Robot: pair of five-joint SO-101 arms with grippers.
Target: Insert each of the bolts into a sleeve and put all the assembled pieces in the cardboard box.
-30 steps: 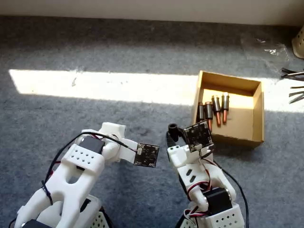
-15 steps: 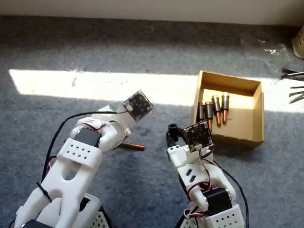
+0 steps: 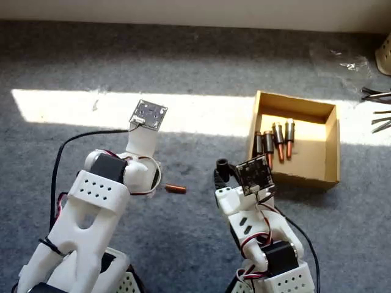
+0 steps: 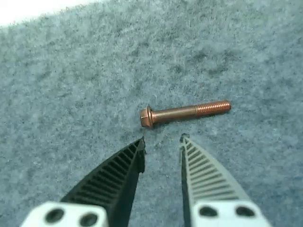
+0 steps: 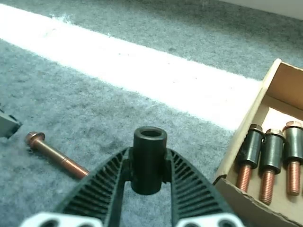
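Observation:
A copper bolt (image 4: 184, 112) lies loose on the grey carpet, just beyond the tips of my left gripper (image 4: 163, 140), which stands open with nothing in it. In the high view the bolt (image 3: 175, 188) lies between the two arms. My right gripper (image 5: 148, 157) is shut on a black sleeve (image 5: 150, 142), held upright with its bore facing up; the sleeve (image 3: 222, 165) is left of the cardboard box (image 3: 333, 146). Several assembled pieces (image 3: 275, 140) lie side by side in the box. The right wrist view also shows the bolt (image 5: 57, 153) and the box wall (image 5: 251, 123).
A bright strip of sunlight crosses the carpet behind the arms. Dark metal tools (image 3: 376, 110) lie at the far right edge, and clear plastic wrap (image 3: 342, 61) lies behind the box. Bare carpet spreads to the left and behind.
My left arm's wrist has swung up and back toward the sunlit strip, uncovering the bolt on the carpet. The right arm and its sleeve have not moved.

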